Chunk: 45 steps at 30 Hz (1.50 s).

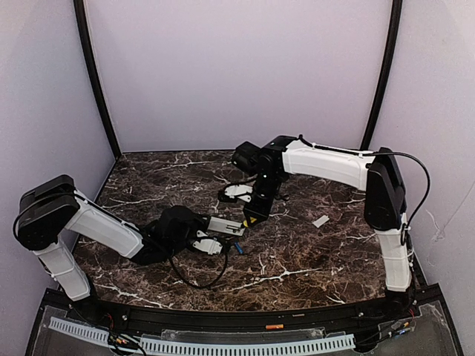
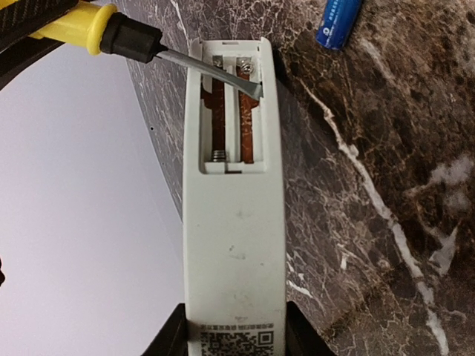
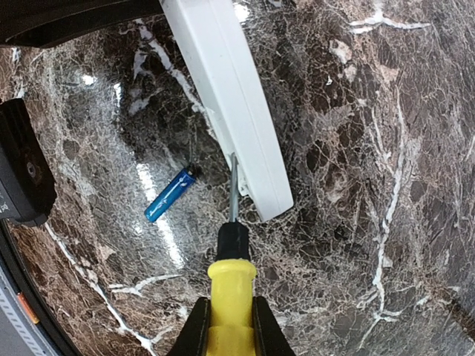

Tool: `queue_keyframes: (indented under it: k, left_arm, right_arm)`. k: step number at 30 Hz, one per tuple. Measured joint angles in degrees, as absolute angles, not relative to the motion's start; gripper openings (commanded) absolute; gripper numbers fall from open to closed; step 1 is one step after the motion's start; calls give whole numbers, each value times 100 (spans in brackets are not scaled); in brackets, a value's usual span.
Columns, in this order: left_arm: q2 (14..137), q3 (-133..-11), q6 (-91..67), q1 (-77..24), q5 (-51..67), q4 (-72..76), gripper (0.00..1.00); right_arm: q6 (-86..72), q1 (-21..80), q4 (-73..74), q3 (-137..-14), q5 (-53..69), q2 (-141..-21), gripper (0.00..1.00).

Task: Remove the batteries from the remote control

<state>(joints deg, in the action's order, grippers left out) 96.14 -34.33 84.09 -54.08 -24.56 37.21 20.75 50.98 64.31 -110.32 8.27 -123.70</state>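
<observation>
Found the left tool (image 2: 234, 343) closed on the remote control (image 2: 234, 245), one dark finger pressed to each long side near the end printed with the square code mark. Saw the slim white bar held out over the dark marbled tabletop (image 1: 297, 259), seemingly raised off its surface, with the open back turned toward the left wrist camera. Noted the battery compartment (image 2: 231, 111) uncovered at the far end of the bar, showing two brown-floored bays, a coil spring at the near end of the left bay and metal contacts along the far wall. Found the right tool (image 3: 231, 334) shut on the yellow handle of a screwdriver (image 3: 231, 278), with the black collar and thin steel blade pointing away from the wrist. Saw the flat blade crossing the far end of the left bay and ending in the far end of the right bay, touching the contact there or just short of it; could not tell which. Spotted one blue battery (image 3: 169, 195) lying alone on the tabletop just beside the open end of the remote control, apart from both tools. Noted a small flat white lid piece (image 1: 320, 220) on the tabletop well to the right. Saw, from the top view, both tools meeting near the middle of the tabletop.
</observation>
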Motion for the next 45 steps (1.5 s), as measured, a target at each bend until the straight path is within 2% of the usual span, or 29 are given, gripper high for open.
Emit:
queue_keyframes:
  k: [17,45]
  left_arm:
    - [9640,-3481,8213,-5419,-2580,3597,0]
    - [9275,-3863,6386,-5430,-2705,1833,0]
  right_arm:
    - [2040,5048,6302,-10888,858,-12302,0]
    - [1782,5063,5848,-10217,506,-11441,0]
